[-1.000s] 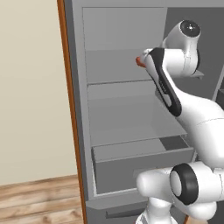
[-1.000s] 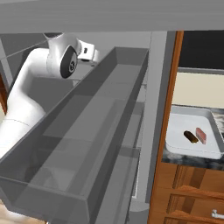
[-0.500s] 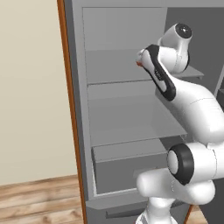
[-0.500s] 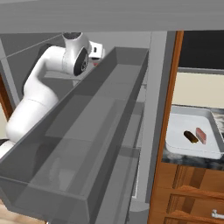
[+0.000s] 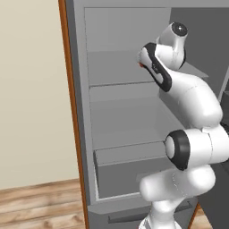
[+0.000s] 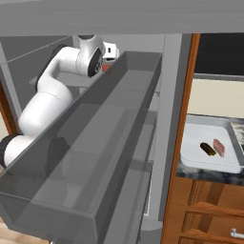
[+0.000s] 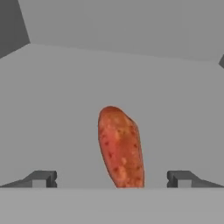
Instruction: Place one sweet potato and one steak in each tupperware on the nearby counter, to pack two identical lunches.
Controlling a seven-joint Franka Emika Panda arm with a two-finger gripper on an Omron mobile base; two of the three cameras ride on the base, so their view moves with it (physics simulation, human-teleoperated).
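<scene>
We see the gripper (image 7: 111, 178) with its jaws wide apart over the orange-red sweet potato (image 7: 120, 148), which lies between them on a grey fridge shelf (image 5: 117, 67). To the right of the fridge, a tupperware (image 6: 209, 164) sits on the counter (image 6: 217, 177), holding a dark sweet potato (image 6: 207, 148) just beside a steak (image 6: 219, 147).

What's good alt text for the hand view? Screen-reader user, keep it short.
An orange-red sweet potato lies on a plain grey shelf, centred ahead of the open gripper, whose two dark fingertips stand wide apart on either side of it, not touching it.
</scene>
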